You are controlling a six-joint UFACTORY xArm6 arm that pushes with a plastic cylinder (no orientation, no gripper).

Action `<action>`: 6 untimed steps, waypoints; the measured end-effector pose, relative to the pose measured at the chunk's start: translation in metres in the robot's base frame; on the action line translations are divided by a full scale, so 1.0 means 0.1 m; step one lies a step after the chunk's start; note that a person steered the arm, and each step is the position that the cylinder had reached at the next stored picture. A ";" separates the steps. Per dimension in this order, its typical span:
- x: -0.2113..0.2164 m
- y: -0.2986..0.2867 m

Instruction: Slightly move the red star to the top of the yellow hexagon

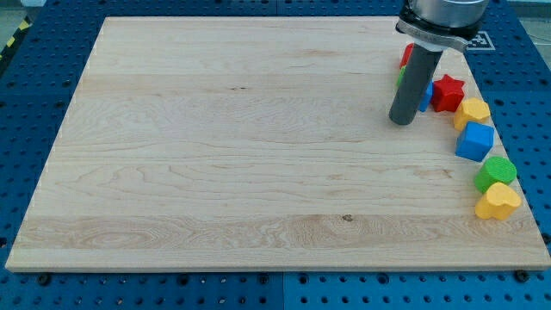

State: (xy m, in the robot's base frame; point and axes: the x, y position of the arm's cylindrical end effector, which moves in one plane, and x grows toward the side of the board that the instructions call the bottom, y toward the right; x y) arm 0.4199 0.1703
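The red star lies near the board's right edge, touching the upper left of the yellow hexagon. My tip rests on the board to the left of the red star, a short gap away. The rod hides part of a blue block just left of the star, and parts of a red block and a green block behind it.
Below the yellow hexagon lie a blue cube, a green block and a yellow heart, all close to the right edge of the wooden board. A blue pegboard surrounds the board.
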 end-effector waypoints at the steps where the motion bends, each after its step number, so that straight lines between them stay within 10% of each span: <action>1: -0.22 0.01; 4: -0.65 0.13; 6: -0.01 0.18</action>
State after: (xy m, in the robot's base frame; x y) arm 0.4187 0.1878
